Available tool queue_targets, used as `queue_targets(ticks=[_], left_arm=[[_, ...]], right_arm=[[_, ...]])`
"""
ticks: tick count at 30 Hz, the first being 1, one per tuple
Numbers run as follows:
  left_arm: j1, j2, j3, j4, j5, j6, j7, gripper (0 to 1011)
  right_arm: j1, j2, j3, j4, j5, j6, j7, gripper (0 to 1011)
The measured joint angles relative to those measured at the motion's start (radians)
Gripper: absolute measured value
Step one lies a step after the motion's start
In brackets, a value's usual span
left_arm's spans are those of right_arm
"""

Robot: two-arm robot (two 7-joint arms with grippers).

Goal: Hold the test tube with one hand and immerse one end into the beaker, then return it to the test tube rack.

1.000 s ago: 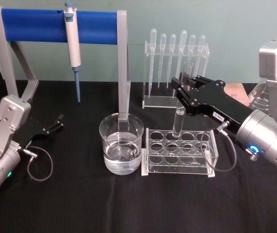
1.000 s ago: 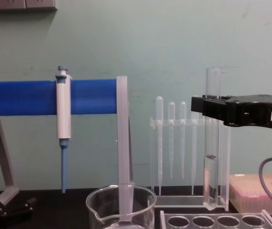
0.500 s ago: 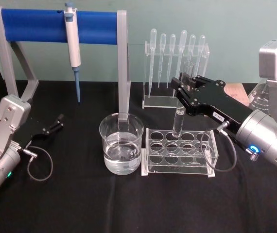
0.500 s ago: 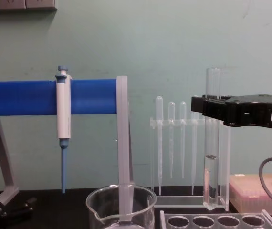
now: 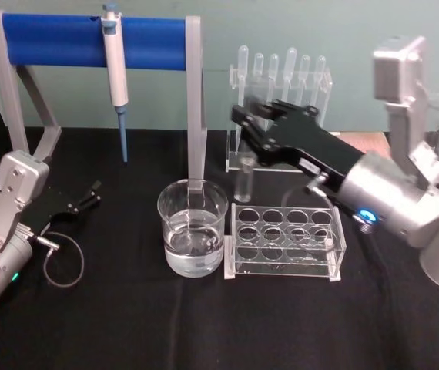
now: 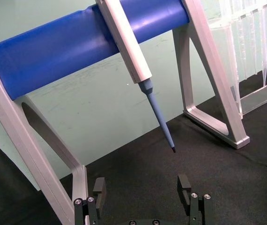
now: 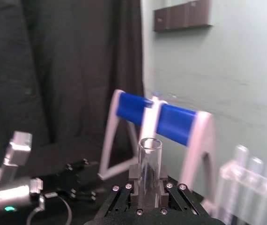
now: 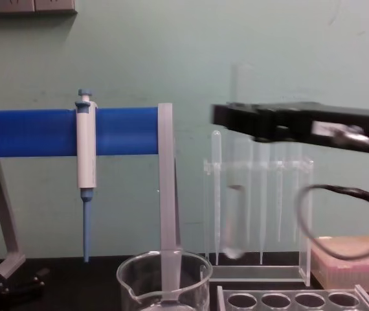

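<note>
The right black flat-jawed pincer [image 5: 250,131] is clenched on the upper part of the long clear glass test tube [image 5: 244,183], holding it upright in the air. The tube's round bottom hangs above the left end of the clear plastic test tube rack [image 5: 285,245], near the wide clear glass beaker [image 5: 192,230] holding water, and touches neither. The left pincer [image 5: 88,196] rests released, fingers apart, on the black-covered desk [image 5: 127,324] at the far left.
</note>
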Motion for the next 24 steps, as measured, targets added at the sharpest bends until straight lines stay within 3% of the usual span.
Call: queue_targets(ticks=[9,13,24], left_arm=[[0.0,0.0,0.0,0.0,0.0,0.0,0.0,1000],[0.0,0.0,0.0,0.0,0.0,0.0,0.0,1000],[0.0,0.0,0.0,0.0,0.0,0.0,0.0,1000]], right_arm=[[0.093,-0.064,-0.087,0.077,-0.021,-0.016,0.018,225],[0.12,-0.092,-0.124,0.154,-0.036,-0.055,0.039,226],[0.111,-0.125,-0.179,0.31,-0.096,-0.174,0.074,226]])
